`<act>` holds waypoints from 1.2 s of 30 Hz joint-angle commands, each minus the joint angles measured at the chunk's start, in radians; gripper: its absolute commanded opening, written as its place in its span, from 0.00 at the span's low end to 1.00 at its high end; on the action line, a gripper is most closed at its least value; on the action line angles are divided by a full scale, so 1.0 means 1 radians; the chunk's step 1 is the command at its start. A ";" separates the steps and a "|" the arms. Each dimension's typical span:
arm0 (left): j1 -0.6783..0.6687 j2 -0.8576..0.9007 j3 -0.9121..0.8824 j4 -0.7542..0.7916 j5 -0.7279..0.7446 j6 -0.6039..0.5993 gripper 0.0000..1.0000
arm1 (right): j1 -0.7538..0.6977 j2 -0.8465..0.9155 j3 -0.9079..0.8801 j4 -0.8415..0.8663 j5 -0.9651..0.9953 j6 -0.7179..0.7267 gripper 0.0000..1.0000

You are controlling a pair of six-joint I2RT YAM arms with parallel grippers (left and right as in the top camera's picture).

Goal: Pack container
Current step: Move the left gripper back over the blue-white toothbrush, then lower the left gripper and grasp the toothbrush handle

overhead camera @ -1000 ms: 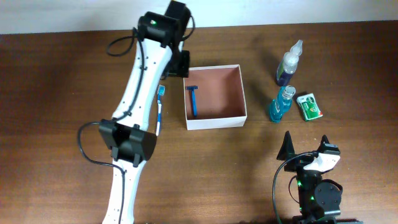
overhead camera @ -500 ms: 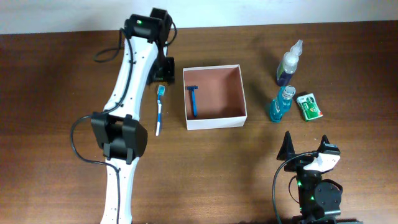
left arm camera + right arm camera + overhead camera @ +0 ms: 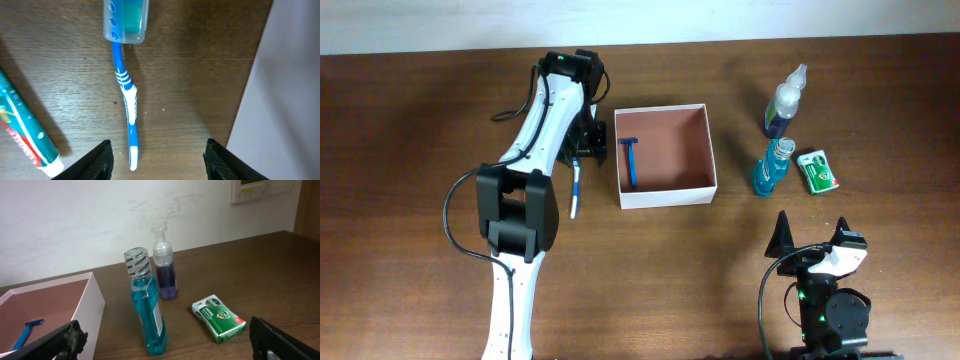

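The container (image 3: 712,160) is a shallow white-walled box with a reddish-brown inside, and a blue razor (image 3: 630,160) lies in it. My left gripper (image 3: 582,140) hangs open just left of the container, over a blue-and-white toothbrush (image 3: 574,195). In the left wrist view the toothbrush (image 3: 126,90) lies between the open fingers of the left gripper (image 3: 160,162), its handle end near the left finger. A toothpaste tube (image 3: 25,130) lies to its left, and the container wall (image 3: 290,90) is at right. My right gripper (image 3: 812,248) is open and empty at the front right.
A purple spray bottle (image 3: 785,100), a blue mouthwash bottle (image 3: 772,165) and a green soap box (image 3: 818,170) stand right of the container. The right wrist view shows the mouthwash (image 3: 147,305), spray bottle (image 3: 164,265), soap box (image 3: 219,317) and container (image 3: 92,305).
My left gripper has moved from the container's back left corner leftward and then forward, down over the toothbrush. The right arm has not moved.
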 commanded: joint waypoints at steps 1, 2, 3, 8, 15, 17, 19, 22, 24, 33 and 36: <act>0.000 0.011 -0.050 0.017 0.015 -0.014 0.59 | 0.008 -0.008 -0.005 -0.008 0.009 -0.011 0.98; 0.000 0.011 -0.060 0.020 0.015 -0.014 0.59 | 0.008 -0.008 -0.005 -0.008 0.009 -0.011 0.99; 0.000 0.011 -0.069 0.026 0.015 -0.014 0.59 | 0.008 -0.008 -0.005 -0.008 0.009 -0.011 0.98; 0.000 0.011 -0.123 0.064 0.012 -0.013 0.59 | 0.008 -0.008 -0.005 -0.008 0.009 -0.011 0.99; 0.007 0.011 -0.164 0.102 0.011 -0.013 0.59 | 0.008 -0.008 -0.005 -0.008 0.009 -0.011 0.98; 0.016 0.011 -0.175 0.111 0.012 -0.004 0.59 | 0.008 -0.008 -0.005 -0.008 0.009 -0.011 0.98; 0.023 0.011 -0.175 0.112 0.011 0.010 0.59 | 0.008 -0.008 -0.005 -0.008 0.009 -0.011 0.98; 0.035 0.011 -0.176 0.114 0.011 0.021 0.59 | 0.008 -0.008 -0.005 -0.008 0.009 -0.011 0.98; 0.042 0.011 -0.176 0.121 0.011 0.040 0.58 | 0.008 -0.008 -0.005 -0.008 0.009 -0.011 0.98; 0.042 0.012 -0.179 0.148 0.004 0.040 0.58 | 0.008 -0.008 -0.005 -0.008 0.009 -0.011 0.98; 0.042 0.012 -0.179 0.150 0.004 0.040 0.58 | 0.008 -0.008 -0.005 -0.008 0.009 -0.011 0.98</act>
